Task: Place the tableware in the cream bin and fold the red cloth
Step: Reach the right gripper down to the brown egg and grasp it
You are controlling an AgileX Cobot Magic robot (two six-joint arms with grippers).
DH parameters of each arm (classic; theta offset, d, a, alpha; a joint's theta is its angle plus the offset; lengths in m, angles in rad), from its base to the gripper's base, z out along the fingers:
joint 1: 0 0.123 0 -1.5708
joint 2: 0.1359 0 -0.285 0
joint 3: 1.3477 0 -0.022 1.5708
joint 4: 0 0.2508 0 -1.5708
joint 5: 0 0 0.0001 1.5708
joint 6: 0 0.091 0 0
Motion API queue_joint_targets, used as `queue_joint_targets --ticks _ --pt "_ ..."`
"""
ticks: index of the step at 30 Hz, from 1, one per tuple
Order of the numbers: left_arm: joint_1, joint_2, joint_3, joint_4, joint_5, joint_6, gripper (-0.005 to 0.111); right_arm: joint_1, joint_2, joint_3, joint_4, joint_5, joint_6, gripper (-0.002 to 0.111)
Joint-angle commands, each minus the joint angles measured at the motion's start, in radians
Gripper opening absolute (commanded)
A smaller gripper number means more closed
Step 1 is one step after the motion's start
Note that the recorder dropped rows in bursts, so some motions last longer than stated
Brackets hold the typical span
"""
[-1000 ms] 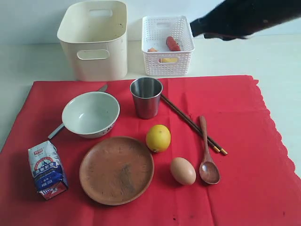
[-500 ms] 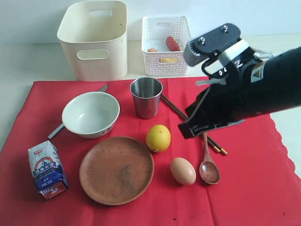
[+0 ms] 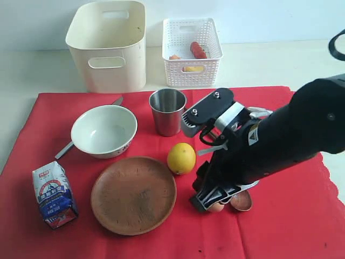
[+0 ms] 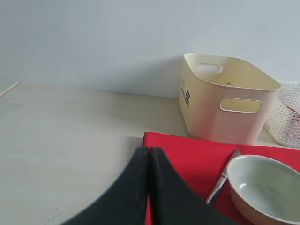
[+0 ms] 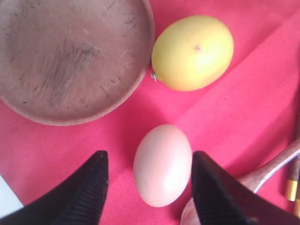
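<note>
The red cloth (image 3: 302,226) lies flat under the tableware: white bowl (image 3: 104,130), steel cup (image 3: 167,110), brown plate (image 3: 133,194), and knife (image 3: 63,149) partly under the bowl. The wooden spoon (image 3: 242,201) and chopsticks (image 5: 293,187) are mostly hidden by my right arm. My right gripper (image 3: 208,203) is low over the cloth and open, one finger on each side of the egg (image 5: 162,164), beside the lemon (image 5: 192,51) and plate (image 5: 70,56). The cream bin (image 3: 110,43) stands behind the cloth. My left gripper (image 4: 148,151) is shut and holds nothing, near the cloth's corner (image 4: 187,150).
A white lattice basket (image 3: 191,51) with food in it stands to the right of the bin. A blue-and-white milk carton (image 3: 54,194) lies on the cloth's front left. The lemon (image 3: 181,158) sits between cup and plate. Bare table surrounds the cloth.
My right arm has come down from the back right to the egg, covering the spoon and chopsticks. Its jaws have opened around the egg.
</note>
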Motion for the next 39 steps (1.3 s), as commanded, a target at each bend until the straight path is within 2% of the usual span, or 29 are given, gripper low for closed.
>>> queue_joint_targets --ticks 1,6,15,18,26,34,39 --pt "0.001 -0.007 0.000 -0.008 0.001 0.000 0.003 0.003 0.063 0.004 -0.023 -0.038 -0.008 0.062" --pt "0.001 -0.007 0.000 -0.008 0.001 0.000 0.003 0.003 0.128 0.004 -0.047 -0.093 -0.010 0.067" --pt "0.001 -0.007 0.000 -0.008 0.001 0.000 0.003 0.003 0.220 0.004 -0.047 -0.145 -0.010 0.067" --pt "0.001 -0.007 0.000 -0.008 0.001 0.000 0.003 0.003 0.229 0.004 -0.047 -0.145 -0.012 0.063" --pt "0.001 -0.007 0.000 -0.008 0.001 0.000 0.003 0.003 0.229 0.004 -0.047 -0.145 -0.012 0.029" --pt "0.001 -0.007 0.000 -0.008 0.001 0.000 0.003 0.003 0.229 0.004 -0.047 -0.125 -0.012 0.002" --pt "0.001 -0.007 0.000 -0.008 0.001 0.000 0.003 0.003 0.220 0.004 -0.038 -0.125 -0.010 0.000"
